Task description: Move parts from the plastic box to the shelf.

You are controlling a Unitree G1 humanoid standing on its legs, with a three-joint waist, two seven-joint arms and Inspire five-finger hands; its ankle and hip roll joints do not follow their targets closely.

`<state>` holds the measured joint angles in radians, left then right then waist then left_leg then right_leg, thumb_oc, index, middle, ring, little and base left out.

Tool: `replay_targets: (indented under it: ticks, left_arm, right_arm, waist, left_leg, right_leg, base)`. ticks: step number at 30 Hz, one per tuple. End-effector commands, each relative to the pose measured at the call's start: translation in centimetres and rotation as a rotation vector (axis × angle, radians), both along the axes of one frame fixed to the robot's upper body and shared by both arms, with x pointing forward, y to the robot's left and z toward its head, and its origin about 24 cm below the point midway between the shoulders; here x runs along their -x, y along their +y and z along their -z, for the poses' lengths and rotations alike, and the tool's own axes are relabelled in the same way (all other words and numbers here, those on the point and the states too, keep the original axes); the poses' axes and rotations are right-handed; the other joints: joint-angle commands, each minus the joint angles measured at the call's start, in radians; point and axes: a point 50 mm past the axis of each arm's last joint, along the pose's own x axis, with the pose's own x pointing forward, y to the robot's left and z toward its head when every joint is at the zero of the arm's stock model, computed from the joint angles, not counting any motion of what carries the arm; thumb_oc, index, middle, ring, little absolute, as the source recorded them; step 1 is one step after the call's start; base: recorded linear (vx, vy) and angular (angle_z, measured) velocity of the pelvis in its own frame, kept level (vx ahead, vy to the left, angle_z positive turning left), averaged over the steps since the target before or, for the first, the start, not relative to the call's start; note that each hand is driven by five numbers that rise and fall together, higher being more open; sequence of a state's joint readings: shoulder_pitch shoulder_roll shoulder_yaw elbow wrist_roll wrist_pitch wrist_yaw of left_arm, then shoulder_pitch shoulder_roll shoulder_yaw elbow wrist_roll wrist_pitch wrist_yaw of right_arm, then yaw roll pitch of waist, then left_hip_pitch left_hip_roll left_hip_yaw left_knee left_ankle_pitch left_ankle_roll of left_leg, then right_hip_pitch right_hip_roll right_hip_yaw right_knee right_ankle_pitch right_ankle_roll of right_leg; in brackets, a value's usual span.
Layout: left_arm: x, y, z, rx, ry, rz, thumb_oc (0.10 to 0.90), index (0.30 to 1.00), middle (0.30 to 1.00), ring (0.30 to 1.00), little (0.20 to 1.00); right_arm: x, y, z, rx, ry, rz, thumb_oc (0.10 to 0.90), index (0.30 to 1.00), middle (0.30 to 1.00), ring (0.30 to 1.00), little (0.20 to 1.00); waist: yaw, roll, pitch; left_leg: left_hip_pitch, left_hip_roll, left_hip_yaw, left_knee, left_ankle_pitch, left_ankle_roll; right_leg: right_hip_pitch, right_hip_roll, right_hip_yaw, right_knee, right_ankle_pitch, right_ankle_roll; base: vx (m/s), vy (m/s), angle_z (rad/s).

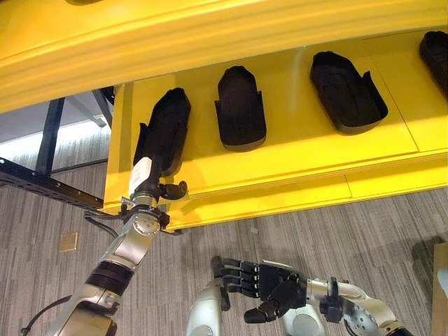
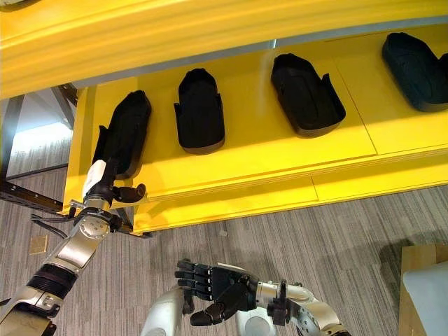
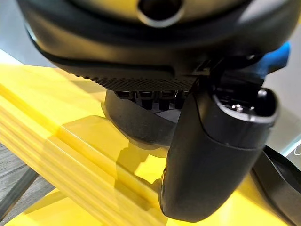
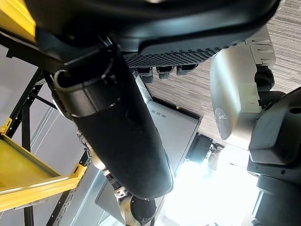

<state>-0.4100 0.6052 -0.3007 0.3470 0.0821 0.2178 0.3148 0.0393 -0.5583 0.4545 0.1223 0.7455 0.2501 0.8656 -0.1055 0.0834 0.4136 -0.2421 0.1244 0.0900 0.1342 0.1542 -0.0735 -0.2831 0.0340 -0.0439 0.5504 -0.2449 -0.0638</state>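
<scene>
A black moulded part [image 1: 166, 126] lies at the left end of the yellow shelf [image 1: 294, 164]. My left hand [image 1: 148, 180] reaches up to this part's near end and touches it, with the thumb [image 3: 211, 155] standing off to the side, clear of the part. Black hand and black part merge there, so the hold is hidden. Three more black parts [image 1: 240, 108] [image 1: 346, 91] [image 1: 435, 52] lie in a row further right on the shelf. My right hand [image 1: 269, 283] hangs low over the floor, open and empty.
A thick yellow upper shelf beam [image 1: 210, 35] overhangs the parts. A black rack frame [image 1: 42, 183] stands left of the shelf. A brown box [image 2: 423, 287] with pale contents sits at the lower right, and a small tan square [image 1: 68, 241] lies on the grey floor.
</scene>
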Motion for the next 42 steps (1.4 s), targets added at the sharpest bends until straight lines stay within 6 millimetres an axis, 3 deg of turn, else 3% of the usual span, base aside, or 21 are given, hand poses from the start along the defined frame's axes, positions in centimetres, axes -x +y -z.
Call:
replay_targets:
  ticks: [1, 11, 15, 20, 26, 30, 42]
  left_arm:
    - [1.0, 2.9, 1.5, 0.014, 0.08, -0.116, 0.9, 1.0, 1.0, 1.0, 1.0]
    - [0.8, 2.4, 2.3, 0.167, 0.104, -0.149, 0.9, 1.0, 1.0, 1.0, 1.0]
    - [0.9, 0.8, 4.3, 0.375, 0.144, -0.175, 0.9, 1.0, 1.0, 1.0, 1.0]
    - [0.2, -1.5, 4.6, 0.52, 0.123, -0.181, 0.9, 1.0, 1.0, 1.0, 1.0]
    - [-0.9, -2.4, 3.8, 0.558, 0.113, -0.166, 0.9, 1.0, 1.0, 1.0, 1.0]
    - [-1.9, -3.3, 2.7, 0.493, 0.096, -0.139, 0.9, 1.0, 1.0, 1.0, 1.0]
    - [-3.1, -3.3, 2.0, 0.469, 0.088, -0.162, 0.9, 1.0, 1.0, 1.0, 1.0]
  right_arm:
    - [-0.2, 3.2, -2.6, -0.198, -0.099, -0.085, 0.9, 1.0, 1.0, 1.0, 1.0]
    - [0.0, 3.2, -2.7, -0.195, -0.093, -0.094, 0.9, 1.0, 1.0, 1.0, 1.0]
    - [0.0, 3.4, -2.7, -0.197, -0.087, -0.101, 0.9, 1.0, 1.0, 1.0, 1.0]
    - [0.2, 3.9, -2.7, -0.197, -0.071, -0.121, 0.9, 1.0, 1.0, 1.0, 1.0]
    - [0.4, 4.0, -2.4, -0.202, -0.06, -0.136, 0.9, 1.0, 1.0, 1.0, 1.0]
    - [0.5, 4.1, -2.3, -0.203, -0.054, -0.145, 0.9, 1.0, 1.0, 1.0, 1.0]
    - [0.9, 4.0, -2.0, -0.198, -0.044, -0.175, 0.9, 1.0, 1.0, 1.0, 1.0]
  waist:
    - [-0.004, -0.068, -0.008]
    - [-0.016, -0.073, -0.008]
    - [-0.018, -0.074, -0.012]
    - [-0.024, -0.082, -0.016]
    - [-0.032, -0.09, -0.016]
    - [-0.044, -0.099, -0.017]
    - [-0.069, -0.109, -0.017]
  left_leg:
    - [0.016, -0.055, -0.032, 0.065, -0.091, 0.035]
    - [0.019, -0.054, -0.029, 0.068, -0.09, 0.035]
    - [0.02, -0.054, -0.031, 0.069, -0.089, 0.035]
    - [0.022, -0.049, -0.028, 0.072, -0.089, 0.033]
    - [0.021, -0.045, -0.027, 0.077, -0.089, 0.031]
    - [0.021, -0.039, -0.025, 0.08, -0.089, 0.028]
    - [0.023, -0.031, -0.013, 0.081, -0.09, 0.025]
  right_leg:
    - [0.072, -0.04, -0.081, -0.16, 0.101, 0.065]
    - [0.078, -0.037, -0.072, -0.165, 0.105, 0.065]
    - [0.084, -0.035, -0.073, -0.166, 0.104, 0.065]
    - [0.091, -0.031, -0.074, -0.164, 0.1, 0.064]
    - [0.099, -0.029, -0.074, -0.165, 0.101, 0.066]
    - [0.102, -0.026, -0.072, -0.172, 0.104, 0.067]
    - [0.102, -0.023, -0.061, -0.179, 0.108, 0.067]
  base:
    - [0.0, 0.0, 0.0]
    - [0.0, 0.002, 0.01]
    - [0.0, 0.0, 0.0]
    - [0.02, -0.01, 0.04]
    - [0.0, -0.006, 0.0]
    - [0.01, -0.018, 0.0]
    - [0.01, 0.001, -0.01]
